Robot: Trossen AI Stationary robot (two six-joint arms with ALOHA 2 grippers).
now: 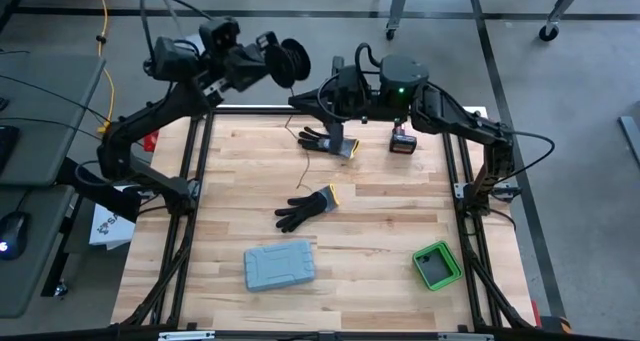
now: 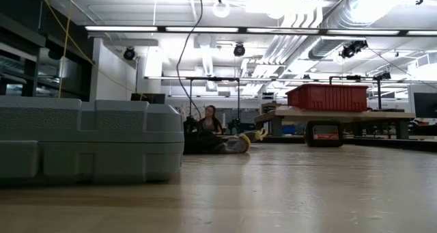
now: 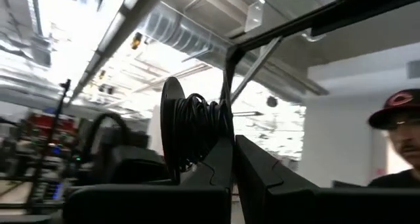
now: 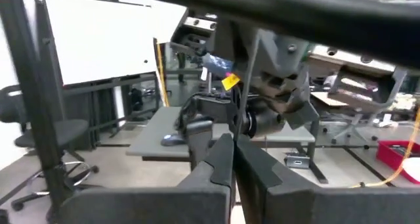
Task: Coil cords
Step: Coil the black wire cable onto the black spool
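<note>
Left gripper (image 1: 285, 66): was raised above the table's far edge, fingers (image 3: 216, 168) pressed together on the cord (image 1: 294, 63)
Cord: a black coil of thin wire, wound round a dark disc, sat right at the left gripper's tip; in the left wrist view (image 3: 197, 132) the coil rested against the closed fingers; one thin strand (image 1: 290, 116) hung down from the coil toward the table
Right gripper (image 1: 325, 103): was just beside the left gripper, on its table side, fingers pressed together; in the right wrist view (image 4: 233, 161) a thin strand ran up from between the closed fingers, though a firm pinch could not be told
Glove (image 1: 332, 141): black with a yellow cuff, lay on the table right under the right gripper
Second glove (image 1: 308, 207): same kind, lay well apart from both grippers, nearer the table's middle
Grey case (image 1: 280, 265): lay far from both grippers, toward the near edge; it filled the left of the low view (image 2: 89, 141)
Green box (image 1: 437, 265): lay far from the right gripper, near the table's near right corner
Red and black block (image 1: 403, 141): stood near the right gripper, on the side away from the left gripper
Person (image 3: 397, 142): in a dark cap, showed beyond the left gripper at the edge of the left wrist view
</note>
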